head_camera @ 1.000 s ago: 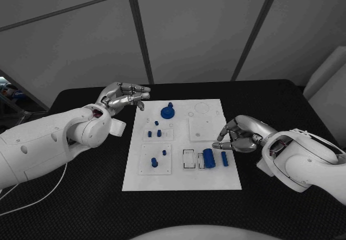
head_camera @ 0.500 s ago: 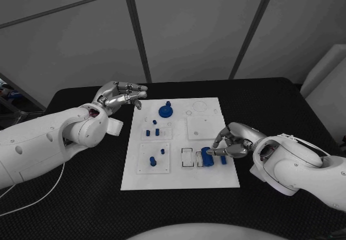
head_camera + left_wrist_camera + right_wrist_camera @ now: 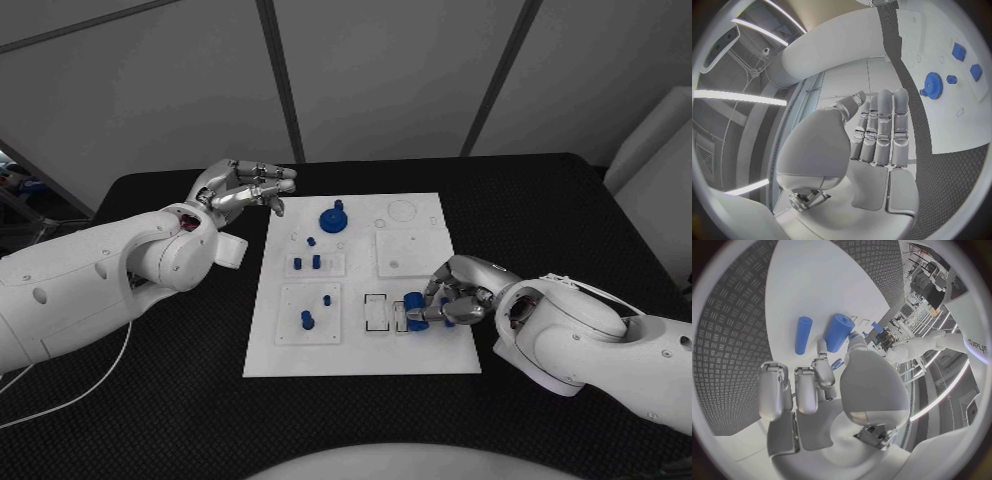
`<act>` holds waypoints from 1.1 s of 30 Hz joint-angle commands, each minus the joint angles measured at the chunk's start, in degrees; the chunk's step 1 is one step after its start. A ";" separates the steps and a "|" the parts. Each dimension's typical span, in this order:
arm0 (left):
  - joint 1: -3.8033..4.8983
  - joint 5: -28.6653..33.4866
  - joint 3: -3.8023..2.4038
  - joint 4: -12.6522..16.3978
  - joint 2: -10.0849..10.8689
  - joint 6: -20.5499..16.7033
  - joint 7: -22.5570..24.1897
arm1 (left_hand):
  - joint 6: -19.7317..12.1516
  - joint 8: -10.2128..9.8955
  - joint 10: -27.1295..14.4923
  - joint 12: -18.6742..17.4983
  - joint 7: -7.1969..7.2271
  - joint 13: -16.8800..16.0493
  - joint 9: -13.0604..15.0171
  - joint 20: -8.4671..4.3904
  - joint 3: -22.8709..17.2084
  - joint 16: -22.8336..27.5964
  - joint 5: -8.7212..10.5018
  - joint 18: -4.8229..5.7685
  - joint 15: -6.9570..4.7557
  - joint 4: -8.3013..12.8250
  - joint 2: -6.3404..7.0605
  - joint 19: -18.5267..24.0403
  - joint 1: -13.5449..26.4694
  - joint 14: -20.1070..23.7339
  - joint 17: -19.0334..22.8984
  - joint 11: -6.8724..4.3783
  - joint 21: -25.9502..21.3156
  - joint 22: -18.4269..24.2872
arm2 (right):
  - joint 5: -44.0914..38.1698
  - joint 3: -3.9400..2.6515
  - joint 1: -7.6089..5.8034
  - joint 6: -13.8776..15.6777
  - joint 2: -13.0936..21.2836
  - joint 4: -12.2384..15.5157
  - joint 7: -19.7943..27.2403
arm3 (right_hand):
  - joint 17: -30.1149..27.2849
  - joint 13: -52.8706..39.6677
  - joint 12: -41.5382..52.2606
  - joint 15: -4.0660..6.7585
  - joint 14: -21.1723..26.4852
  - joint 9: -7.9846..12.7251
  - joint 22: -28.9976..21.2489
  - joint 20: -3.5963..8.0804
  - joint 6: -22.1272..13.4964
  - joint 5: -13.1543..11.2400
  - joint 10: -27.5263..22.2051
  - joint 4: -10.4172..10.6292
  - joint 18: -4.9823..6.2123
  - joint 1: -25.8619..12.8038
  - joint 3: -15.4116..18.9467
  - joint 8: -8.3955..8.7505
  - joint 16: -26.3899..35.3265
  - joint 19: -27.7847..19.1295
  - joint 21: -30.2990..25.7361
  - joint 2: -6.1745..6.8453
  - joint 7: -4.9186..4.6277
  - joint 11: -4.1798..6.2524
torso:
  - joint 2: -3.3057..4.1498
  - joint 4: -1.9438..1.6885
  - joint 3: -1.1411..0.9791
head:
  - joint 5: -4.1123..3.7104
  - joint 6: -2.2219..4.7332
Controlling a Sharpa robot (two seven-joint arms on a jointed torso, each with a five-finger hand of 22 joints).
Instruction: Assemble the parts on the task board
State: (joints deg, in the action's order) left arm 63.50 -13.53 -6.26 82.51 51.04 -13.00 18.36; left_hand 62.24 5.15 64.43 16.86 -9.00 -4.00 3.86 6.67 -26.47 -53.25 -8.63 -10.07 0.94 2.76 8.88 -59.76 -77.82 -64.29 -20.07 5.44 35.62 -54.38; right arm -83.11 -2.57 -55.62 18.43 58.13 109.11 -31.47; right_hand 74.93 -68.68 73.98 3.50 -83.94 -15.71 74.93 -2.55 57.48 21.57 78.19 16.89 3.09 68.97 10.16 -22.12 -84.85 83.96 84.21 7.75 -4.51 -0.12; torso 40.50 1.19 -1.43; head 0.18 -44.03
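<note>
Where right hand reaches, thick cylinder lies on task board.

You see the white board lying in the middle of the black table, with a blue gear near its far edge and small blue pegs in the blocks on its left half. Your right hand sits at the board's right edge, fingers curled down against the thick blue cylinder. Your left hand hovers off the far left corner, fingers stretched out, holding nothing.
</note>
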 commanded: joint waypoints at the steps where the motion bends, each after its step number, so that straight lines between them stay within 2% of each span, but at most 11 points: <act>1: 0.07 0.34 -0.03 0.12 -0.01 0.17 0.25 | 0.12 -0.38 -0.36 0.25 -0.21 0.03 -0.02 0.29 -0.22 0.35 -0.27 -0.38 0.18 -0.20 -0.26 0.22 0.24 -0.03 0.05 -0.08 -0.29 0.08 | -1.88 0.03 0.04 -1.55 -0.50 -0.20 -1.34 | 4.81 -0.08 -0.14 0.03 -3.96 -0.04 5.16 -0.20 -0.44 -0.21 -0.07 -0.02 -0.81 -0.48 0.46 -0.37 -0.32 0.92 0.33 0.08 -0.16 -0.21 | -0.01 -0.02 0.01 | 0.02 -0.11; 10: 0.07 0.34 -0.03 0.08 -0.04 0.24 0.27 | 0.12 -0.38 -0.36 0.25 -0.21 0.03 -0.02 0.29 -0.22 0.35 -0.27 -0.38 0.18 -0.20 -0.26 0.22 0.24 -0.03 0.05 -0.08 -0.29 0.08 | -3.44 0.05 0.37 -2.13 -1.85 -1.38 -2.41 | 5.21 -0.70 0.17 0.04 -4.03 -0.51 5.31 -0.21 -0.61 0.09 0.13 -0.22 -0.83 0.52 0.18 -0.82 -0.50 0.96 0.40 -0.13 -0.10 -0.16 | -0.01 -0.01 0.04 | 0.15 -0.30; 19: 0.07 0.34 -0.03 0.11 0.00 0.26 0.25 | 0.19 -0.37 -0.33 0.37 -0.16 0.01 -0.01 0.30 -0.18 0.37 -0.26 -0.39 0.16 -0.17 -0.22 0.20 0.30 -0.07 0.12 -0.12 -0.37 0.12 | -3.79 0.06 0.61 -2.78 -2.18 -1.71 -2.36 | 5.71 -1.05 -0.37 0.16 -4.07 -1.89 5.42 -0.12 -1.05 7.81 -0.21 -1.37 -0.84 6.98 -1.06 -2.04 -0.66 0.89 0.41 -1.30 -0.01 -0.01 | -0.04 0.01 0.07 | 0.20 -0.56; 24: 0.07 0.34 -0.03 0.12 0.04 0.30 0.24 | 0.19 -0.37 -0.33 0.37 -0.16 0.01 -0.01 0.30 -0.18 0.37 -0.26 -0.39 0.16 -0.17 -0.22 0.20 0.30 -0.07 0.12 -0.12 -0.37 0.12 | -3.75 0.06 0.65 -0.49 -1.68 -1.11 -2.02 | 6.09 -1.96 0.14 0.32 -4.15 -2.32 5.78 -0.01 -0.54 10.24 0.40 -1.22 -0.92 7.96 -1.26 -2.56 -0.82 1.07 0.61 -2.07 0.26 0.22 | -0.04 0.03 -0.01 | 0.30 -0.53; 33: 0.07 0.34 -0.03 0.09 0.06 0.43 0.13 | 0.19 -0.37 -0.33 0.37 -0.16 0.01 -0.01 0.30 -0.18 0.37 -0.26 -0.39 0.16 -0.17 -0.22 0.20 0.30 -0.07 0.12 -0.12 -0.37 0.12 | 1.90 0.05 0.65 5.25 -0.38 1.08 -0.88 | 6.73 -2.93 0.62 0.73 -4.29 -2.82 6.30 0.35 0.35 13.85 1.19 -0.39 -1.02 7.63 -1.11 -3.12 -1.11 1.35 0.90 -3.06 0.82 0.72 | -0.04 0.00 0.06 | 0.32 -0.44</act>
State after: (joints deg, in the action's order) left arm 63.50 -13.42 -6.26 82.49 51.10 -12.98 18.35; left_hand 62.24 5.15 64.43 16.85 -9.00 -4.00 3.86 6.67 -26.46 -53.25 -8.63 -10.08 0.94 2.76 8.88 -59.76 -77.82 -64.28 -20.01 5.44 35.62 -54.32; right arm -84.70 -2.62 -55.04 20.70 57.77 109.67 -33.00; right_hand 74.92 -71.58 74.48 3.91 -83.94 -17.77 74.91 -2.55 56.51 35.27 79.04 16.08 3.10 76.63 8.99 -25.06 -85.76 83.95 84.93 5.40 -4.68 0.73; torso 40.47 1.18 -1.41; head 0.49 -44.49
